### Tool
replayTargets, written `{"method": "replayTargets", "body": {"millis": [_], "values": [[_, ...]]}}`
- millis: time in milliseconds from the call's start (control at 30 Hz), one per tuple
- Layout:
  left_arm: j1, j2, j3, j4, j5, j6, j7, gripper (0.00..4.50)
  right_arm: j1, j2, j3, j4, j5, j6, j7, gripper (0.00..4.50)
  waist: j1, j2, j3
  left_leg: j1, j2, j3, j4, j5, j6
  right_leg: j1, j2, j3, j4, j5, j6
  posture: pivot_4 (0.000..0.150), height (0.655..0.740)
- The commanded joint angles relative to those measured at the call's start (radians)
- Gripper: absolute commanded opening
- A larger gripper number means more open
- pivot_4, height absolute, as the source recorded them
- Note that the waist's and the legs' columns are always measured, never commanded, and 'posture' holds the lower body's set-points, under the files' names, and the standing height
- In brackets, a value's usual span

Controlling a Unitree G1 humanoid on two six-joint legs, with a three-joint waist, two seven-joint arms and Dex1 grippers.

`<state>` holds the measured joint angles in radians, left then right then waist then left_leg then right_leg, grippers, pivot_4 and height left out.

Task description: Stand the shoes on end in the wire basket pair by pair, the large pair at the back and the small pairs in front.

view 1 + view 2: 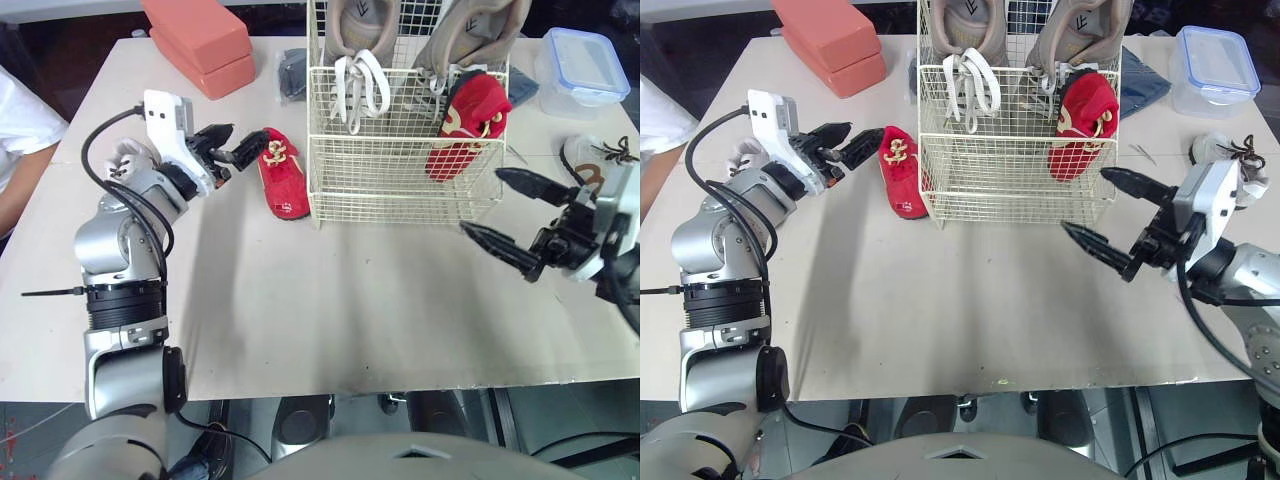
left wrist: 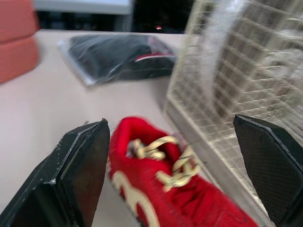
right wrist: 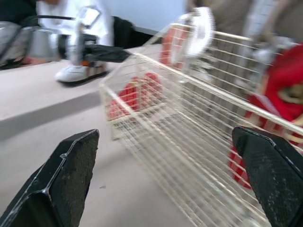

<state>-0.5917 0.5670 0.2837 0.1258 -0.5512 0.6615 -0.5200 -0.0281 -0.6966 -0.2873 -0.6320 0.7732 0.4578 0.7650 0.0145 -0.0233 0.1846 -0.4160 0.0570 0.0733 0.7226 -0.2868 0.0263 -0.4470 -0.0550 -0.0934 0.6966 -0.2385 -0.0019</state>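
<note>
A pale tabletop [image 1: 330,310] carries everything. At its far left corner two salmon-pink blocks [image 1: 198,38] lie stacked, the upper one set a little askew on the lower. Near them, towards the middle of the far edge, lies a dark packet [image 2: 118,56] in clear wrap, flat on the surface. At the far right corner stands a clear box [image 1: 580,65] with a blue-rimmed lid, shut, and a folded blue cloth [image 1: 1145,80] lies just beside it. At the left edge a person's white sleeve [image 1: 20,130] shows.
</note>
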Motion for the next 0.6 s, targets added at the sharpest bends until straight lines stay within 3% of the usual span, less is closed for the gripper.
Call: {"method": "replayTargets", "body": {"millis": [33,600], "values": [[-0.038,-0.02,0.04,0.028,-0.01,0.054,0.074,4.5,-0.015,0.004,0.018,-0.049,-0.012,-0.049,0.022,4.44,0.0,0.0,0.0,0.0,0.0,0.0,0.0,0.0,0.0,0.0,0.0,0.0,0.0,0.0,0.0,0.15,0.686],[-0.276,-0.052,-0.055,0.371,0.104,0.21,0.142,4.5,-0.056,0.032,0.11,-0.077,-0.077,-0.074,-0.02,4.44,0.0,-0.002,0.0,0.0,-0.001,0.0,0.0,0.001,-0.001,0.0,0.0,-0.001,0.0,0.0,0.0,0.15,0.686]]}}
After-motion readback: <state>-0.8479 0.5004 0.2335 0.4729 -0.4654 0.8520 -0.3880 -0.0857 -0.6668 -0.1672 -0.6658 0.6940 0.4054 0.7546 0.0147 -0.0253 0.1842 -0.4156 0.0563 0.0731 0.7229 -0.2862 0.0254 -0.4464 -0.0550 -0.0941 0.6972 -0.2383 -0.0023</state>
